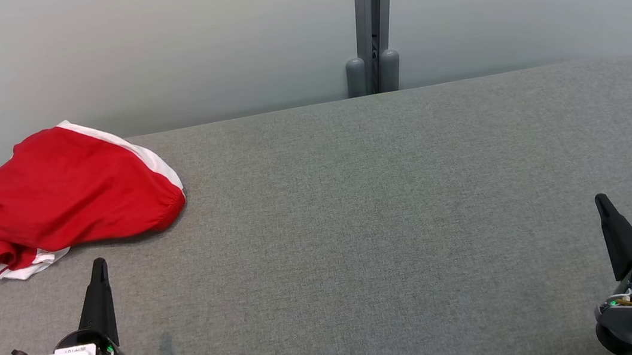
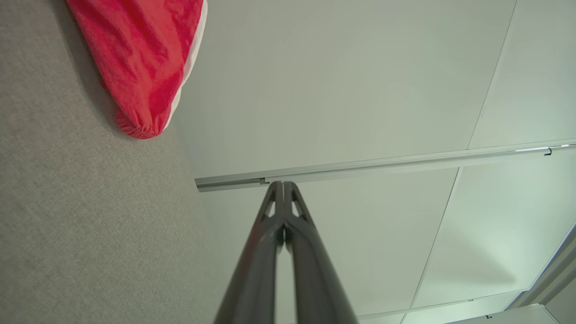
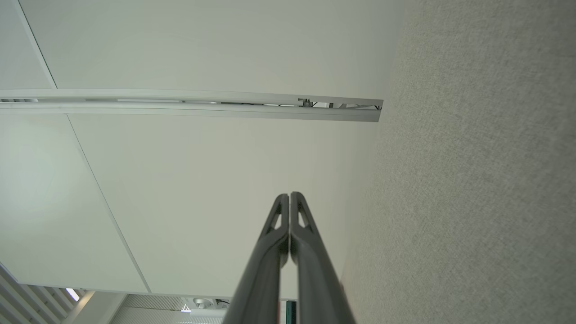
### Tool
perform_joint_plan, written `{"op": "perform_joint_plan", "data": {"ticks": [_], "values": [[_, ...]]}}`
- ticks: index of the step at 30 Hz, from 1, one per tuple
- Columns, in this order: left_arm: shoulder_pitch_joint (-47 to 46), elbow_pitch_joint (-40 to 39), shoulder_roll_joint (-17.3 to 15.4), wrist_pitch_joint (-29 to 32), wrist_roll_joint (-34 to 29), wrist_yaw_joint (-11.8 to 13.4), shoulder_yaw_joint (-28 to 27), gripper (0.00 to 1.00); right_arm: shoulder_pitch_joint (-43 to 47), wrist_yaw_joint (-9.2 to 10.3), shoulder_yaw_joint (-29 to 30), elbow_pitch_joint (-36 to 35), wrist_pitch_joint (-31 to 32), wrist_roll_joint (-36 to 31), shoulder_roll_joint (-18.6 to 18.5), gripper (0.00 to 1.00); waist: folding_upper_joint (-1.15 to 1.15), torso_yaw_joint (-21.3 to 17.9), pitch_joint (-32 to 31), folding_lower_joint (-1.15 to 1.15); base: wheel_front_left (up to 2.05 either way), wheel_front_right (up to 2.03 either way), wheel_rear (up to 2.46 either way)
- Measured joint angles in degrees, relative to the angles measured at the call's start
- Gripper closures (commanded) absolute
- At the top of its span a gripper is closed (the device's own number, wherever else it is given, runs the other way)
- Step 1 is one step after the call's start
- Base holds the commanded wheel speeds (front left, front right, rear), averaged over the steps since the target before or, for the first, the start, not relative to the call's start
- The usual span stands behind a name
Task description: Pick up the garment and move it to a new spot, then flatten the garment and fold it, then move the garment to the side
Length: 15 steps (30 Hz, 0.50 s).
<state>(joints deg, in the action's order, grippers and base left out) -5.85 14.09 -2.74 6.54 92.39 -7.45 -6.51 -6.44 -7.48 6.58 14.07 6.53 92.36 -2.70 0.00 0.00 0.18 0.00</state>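
Observation:
A red garment [image 1: 70, 192] with white trim lies bunched in a heap at the far left corner of the grey table [image 1: 368, 207]. In the left wrist view the same garment [image 2: 144, 58] fills the upper left. My left gripper [image 1: 99, 265] is shut and empty at the lower left, its tips a short way in front of the garment and not touching it; its fingers [image 2: 283, 186] meet at the tips. At the lower right, my right gripper [image 1: 601, 201] is shut and empty, far from the garment; its tips [image 3: 289, 196] press together.
A pale wall runs behind the table, with a grey metal post [image 1: 373, 26] at its middle. The table's far edge lies close behind the garment, and the left edge is just beside it. Wide bare felt stretches between the two grippers.

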Motion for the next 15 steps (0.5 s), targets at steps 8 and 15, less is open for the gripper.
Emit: {"op": "perform_joint_plan", "data": {"ticks": [8,15], "values": [[0.0,0.0,0.0,0.0,0.0,0.0,0.0,1.00,0.0,0.00,0.0,0.0,0.0,0.0,0.0,1.00,0.00,0.0,0.0,0.00,0.00,0.00,0.00],[1.8,1.7,0.6,0.0,0.0,0.0,0.2,0.00,1.2,0.07,-0.1,1.7,0.0,0.0,0.8,0.00,0.00,0.0,0.0,0.00,0.00,0.00,0.00]]}}
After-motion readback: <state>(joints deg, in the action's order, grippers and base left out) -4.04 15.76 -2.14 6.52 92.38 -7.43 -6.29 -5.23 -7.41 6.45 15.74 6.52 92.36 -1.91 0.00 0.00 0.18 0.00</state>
